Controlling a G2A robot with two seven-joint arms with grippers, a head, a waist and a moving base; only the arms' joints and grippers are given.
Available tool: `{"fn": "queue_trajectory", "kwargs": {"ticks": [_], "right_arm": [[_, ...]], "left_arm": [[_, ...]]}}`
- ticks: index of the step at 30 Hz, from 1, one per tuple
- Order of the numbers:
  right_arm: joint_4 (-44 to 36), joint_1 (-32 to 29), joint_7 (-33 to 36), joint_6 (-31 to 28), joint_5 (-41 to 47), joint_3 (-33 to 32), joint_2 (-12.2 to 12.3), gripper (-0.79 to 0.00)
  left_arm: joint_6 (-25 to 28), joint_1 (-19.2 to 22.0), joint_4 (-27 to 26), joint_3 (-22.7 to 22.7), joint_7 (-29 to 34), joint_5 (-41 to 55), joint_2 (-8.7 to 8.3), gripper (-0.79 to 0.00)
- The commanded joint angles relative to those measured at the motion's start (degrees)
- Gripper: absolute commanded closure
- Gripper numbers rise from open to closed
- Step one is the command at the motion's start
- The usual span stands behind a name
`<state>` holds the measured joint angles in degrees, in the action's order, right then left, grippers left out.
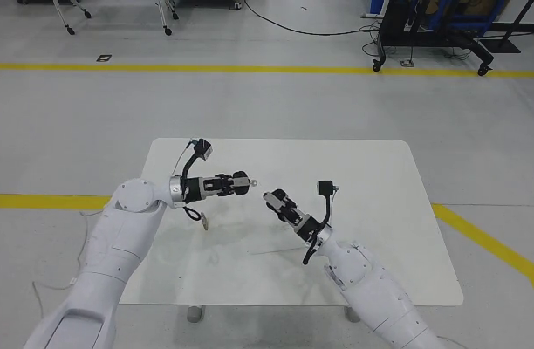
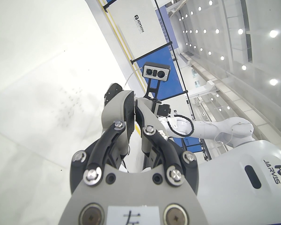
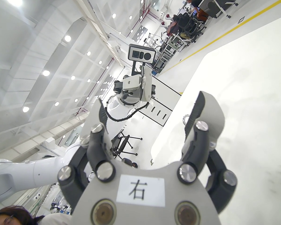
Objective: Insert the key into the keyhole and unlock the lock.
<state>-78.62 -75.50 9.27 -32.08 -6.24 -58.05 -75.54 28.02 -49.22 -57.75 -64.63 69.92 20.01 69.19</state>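
Top: left gripper (image 1: 248,184) clenched on a silvery piece (image 1: 254,185) (key, I'd guess), small item (image 1: 204,222) on table (image 1: 372,174) near it; left wrist: fingers (image 2: 117,108) pinched tight; right wrist: right gripper (image 3: 152,100) released, so grab item, line up squarely.

The white worktop (image 1: 372,174) is standing on a grey floor (image 1: 249,96) and is carrying one small tan object (image 1: 205,222) toward its left side.
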Motion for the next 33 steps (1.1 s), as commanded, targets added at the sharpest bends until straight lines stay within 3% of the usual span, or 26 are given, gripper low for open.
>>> {"fn": "queue_trajectory", "kwargs": {"ticks": [1, 3, 5, 8, 9, 10, 15, 16, 25, 33], "right_arm": [[-0.3, 0.2, 0.1, 1.4, -3.4, 0.1, 0.1, -0.785], [-0.7, 0.5, 2.6, 2.4, -7.2, 0.7, 0.3, -0.785], [-0.3, 1.3, 9.4, 2.1, -7.2, 0.7, 0.7, -0.785], [-0.2, 1.4, 18.3, 1.5, -1.9, -0.7, 1.4, -0.785], [-0.3, 1.1, 20.3, 1.4, 0.8, -1.3, 1.6, -0.637], [-0.4, 0.9, 22.3, 1.2, 3.6, -1.8, 1.8, -0.385], [0.8, 1.0, 28.8, 1.1, 14.9, -3.4, 2.2, -0.083], [1.4, 1.2, 29.5, 1.4, 15.9, -3.4, 2.2, -0.058], [6.1, 4.1, 34.8, 2.7, 22.8, -0.8, 1.6, -0.003], [8.3, 5.3, 37.9, 1.2, 26.6, -0.1, 1.4, 0.000]], "left_arm": [[-1.2, -0.8, -1.5, 0.3, -1.0, -0.8, -0.07, 0.000], [-7.2, -1.0, -1.7, 1.3, 5.3, 2.1, -0.14, 0.000], [-10.1, -0.2, -0.6, 1.3, 10.1, 4.1, -0.34, 0.000], [-10.1, 1.1, 0.5, 1.4, 13.9, 4.7, -0.51, 0.000], [-9.7, 1.5, 0.7, 1.6, 14.3, 3.8, -0.56, 0.000], [-9.3, 1.7, 0.9, 1.9, 14.2, 3.0, -0.57, 0.000], [-8.9, 2.1, 0.7, 4.2, 15.3, 1.4, -0.37, 0.000], [-8.8, 2.1, 0.7, 4.4, 15.1, 1.4, -0.34, 0.000], [-9.0, 2.5, 0.2, 6.5, 15.4, 1.7, -0.54, 0.000], [-8.7, 3.1, 0.7, 7.8, 15.0, 1.8, -0.78, 0.000]]}}
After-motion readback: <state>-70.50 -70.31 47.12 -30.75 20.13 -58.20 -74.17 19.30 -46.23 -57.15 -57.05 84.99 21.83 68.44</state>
